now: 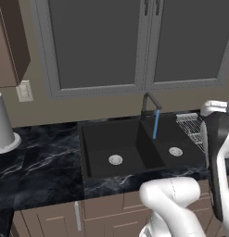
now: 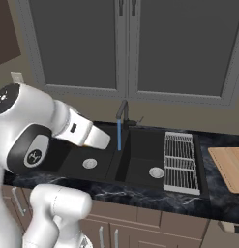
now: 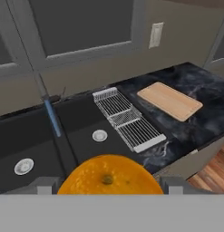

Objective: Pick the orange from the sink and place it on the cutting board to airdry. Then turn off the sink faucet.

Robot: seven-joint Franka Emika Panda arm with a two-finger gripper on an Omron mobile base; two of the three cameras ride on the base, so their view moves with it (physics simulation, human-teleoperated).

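The orange (image 3: pixel 109 176) fills the bottom of the hand view, close up between the grey fingertips (image 3: pixel 43 186), with my gripper (image 3: pixel 109 186) shut on it above the front of the black sink (image 3: pixel 81 122). The sink (image 1: pixel 102 139) (image 2: pixel 140 164) has a silver drain (image 1: pixel 115 159) in each basin. The dark gooseneck faucet (image 1: pixel 150 104) (image 2: pixel 122 110) stands behind the divider. A blue water stream (image 1: pixel 155 124) (image 2: pixel 119 135) (image 3: pixel 53 118) runs from it. The tan cutting board (image 2: pixel 230 167) (image 3: pixel 170 100) lies on the counter, right of the sink.
A silver wire dish rack (image 2: pixel 179 162) (image 3: pixel 127 120) (image 1: pixel 192 127) covers the sink's right side, between the basins and the board. A white cylinder (image 1: pixel 1 122) stands on the dark marble counter at far left. The grey window frame rises behind the faucet.
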